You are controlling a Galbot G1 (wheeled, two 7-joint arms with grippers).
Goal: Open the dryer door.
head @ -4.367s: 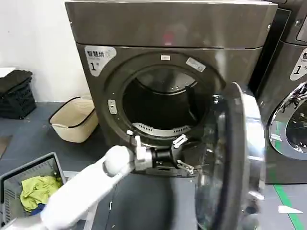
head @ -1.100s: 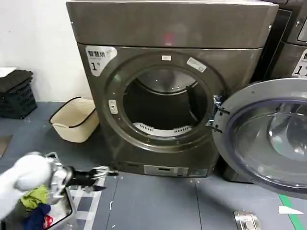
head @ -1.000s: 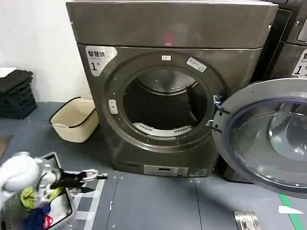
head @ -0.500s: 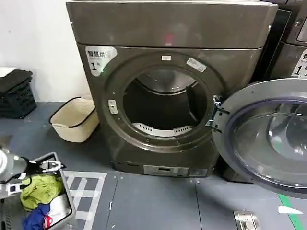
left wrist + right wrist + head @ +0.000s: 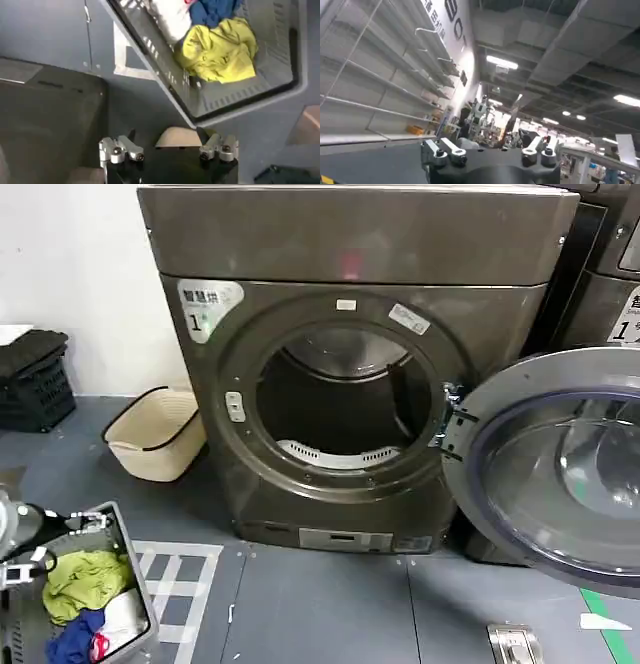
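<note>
Dryer door point(image 5: 555, 474) swung fully open, hanging at right of bronze-grey machine point(image 5: 350, 364), grey inner face outward, drum mouth exposed. Left gripper point(image 5: 45, 539) low at far left, fingers spread wide, holding nothing, over grey laundry basket point(image 5: 125, 559) with yellow cloth point(image 5: 85, 579); door well apart, far to its right. Right gripper point(image 5: 487, 152) spread wide, empty, pointed up toward ceiling.

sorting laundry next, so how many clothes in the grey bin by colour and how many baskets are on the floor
yellow-green garment: 1
blue garment: 1
white garment: 1
clothes total: 3
grey bin: 1
cream basket: 1
black crate: 1
containers total: 3
The dryer door already hangs open, and the left gripper is by the grey bin.
</note>
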